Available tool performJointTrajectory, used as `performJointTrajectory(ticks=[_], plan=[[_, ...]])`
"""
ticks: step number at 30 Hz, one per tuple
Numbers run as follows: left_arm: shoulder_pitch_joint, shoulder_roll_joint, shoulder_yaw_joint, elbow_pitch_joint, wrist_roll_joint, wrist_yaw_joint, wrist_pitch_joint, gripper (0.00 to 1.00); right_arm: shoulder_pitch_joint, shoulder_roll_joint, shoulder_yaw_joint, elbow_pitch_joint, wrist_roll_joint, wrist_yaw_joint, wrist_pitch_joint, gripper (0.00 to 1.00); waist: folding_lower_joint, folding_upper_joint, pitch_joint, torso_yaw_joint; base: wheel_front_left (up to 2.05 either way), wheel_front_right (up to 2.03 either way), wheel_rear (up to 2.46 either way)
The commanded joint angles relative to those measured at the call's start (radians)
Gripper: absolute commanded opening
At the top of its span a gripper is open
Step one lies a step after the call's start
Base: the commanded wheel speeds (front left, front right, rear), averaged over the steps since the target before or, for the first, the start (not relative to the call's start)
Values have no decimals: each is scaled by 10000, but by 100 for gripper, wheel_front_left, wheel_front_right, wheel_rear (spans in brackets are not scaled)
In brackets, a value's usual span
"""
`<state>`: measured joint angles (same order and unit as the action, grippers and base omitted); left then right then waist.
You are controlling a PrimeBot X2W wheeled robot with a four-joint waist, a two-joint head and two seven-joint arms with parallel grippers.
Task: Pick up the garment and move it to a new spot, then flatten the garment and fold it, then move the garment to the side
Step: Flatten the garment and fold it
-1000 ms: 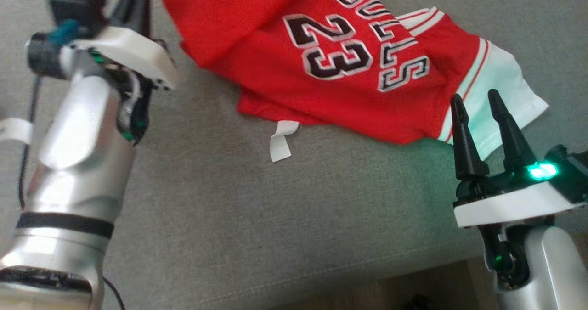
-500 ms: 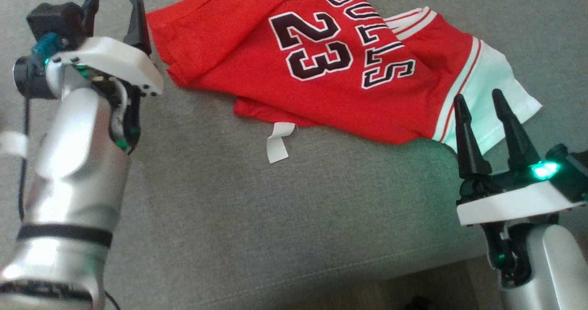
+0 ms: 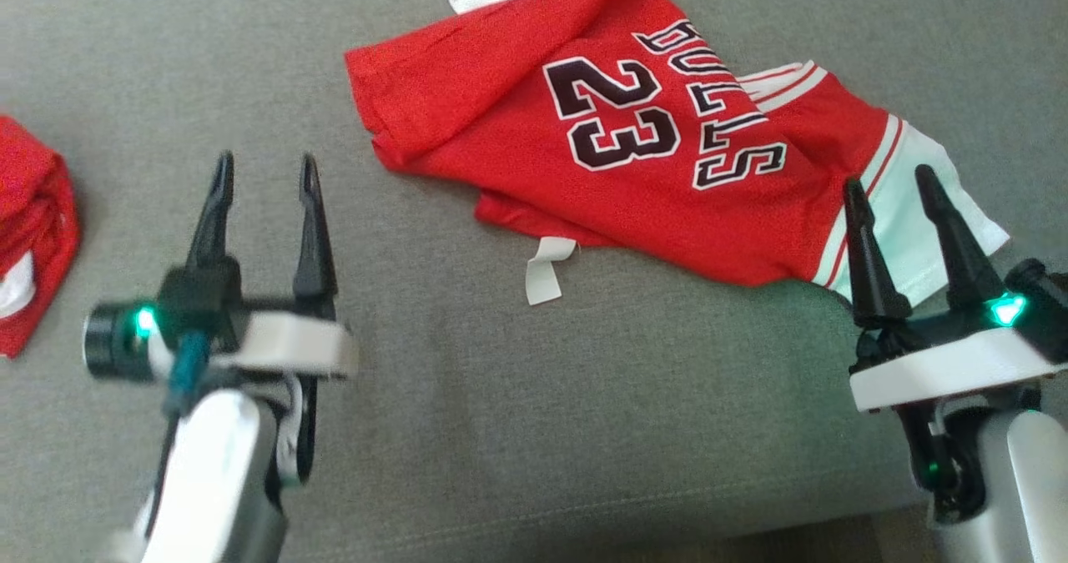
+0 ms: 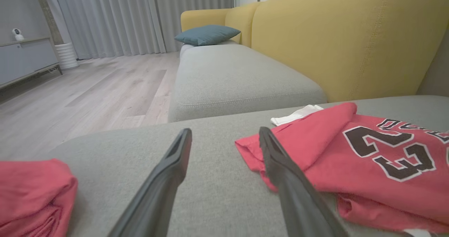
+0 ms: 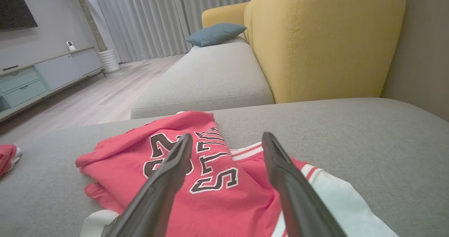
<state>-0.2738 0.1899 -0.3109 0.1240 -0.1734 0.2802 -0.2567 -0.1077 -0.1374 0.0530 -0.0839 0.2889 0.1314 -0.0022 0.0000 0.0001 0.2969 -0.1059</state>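
on woven grey upholstery (image 3: 501,396) lies a rumpled red jersey (image 3: 501,104), left gripper (image 3: 266,158) and right gripper (image 3: 888,177) spread wide.

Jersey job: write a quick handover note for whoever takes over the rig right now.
Left gripper: jaws open, empty, over the grey cushion, left of the jersey.
Right gripper: jaws open, empty, at the jersey's white-trimmed end.
Jersey: lying on the cushion, number up, rumpled with layers doubled over. Another red garment sits bundled at far left.
Done: jersey set down on the cushion.
Left: flatten it, fold it, move it aside.
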Motion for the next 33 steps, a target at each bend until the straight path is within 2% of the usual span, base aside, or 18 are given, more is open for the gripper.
performJointTrajectory(ticks=[1, 10, 22, 26, 33], plan=[[-27, 266, 329, -406, 67, 84, -50, 100, 96, -145, 180, -301, -66, -7, 35, 100, 0, -1, -114, 83, 0, 0, 0], [1125, 317, 142, -1120, 200, 450, 38, 100, 308, -103, 178, -339, -95, -7, 239, 100, 0, -1, -313, 292, 0, 0, 0], [1173, 385, -59, -1259, 288, 507, 116, 100, 357, -125, 179, -426, -94, -7, 359, 100, 0, -1, -341, 340, 0, 0, 0], [749, 329, -566, -1225, 387, 96, 365, 100, 352, -117, 103, -513, -92, -7, 390, 100, 0, -1, -179, 430, 0, 0, 0], [-879, -188, -1956, 110, 350, -1356, 1706, 100, 167, -81, 301, -513, -39, -7, 420, 100, 0, -1, 221, 273, 0, 0, 0]])
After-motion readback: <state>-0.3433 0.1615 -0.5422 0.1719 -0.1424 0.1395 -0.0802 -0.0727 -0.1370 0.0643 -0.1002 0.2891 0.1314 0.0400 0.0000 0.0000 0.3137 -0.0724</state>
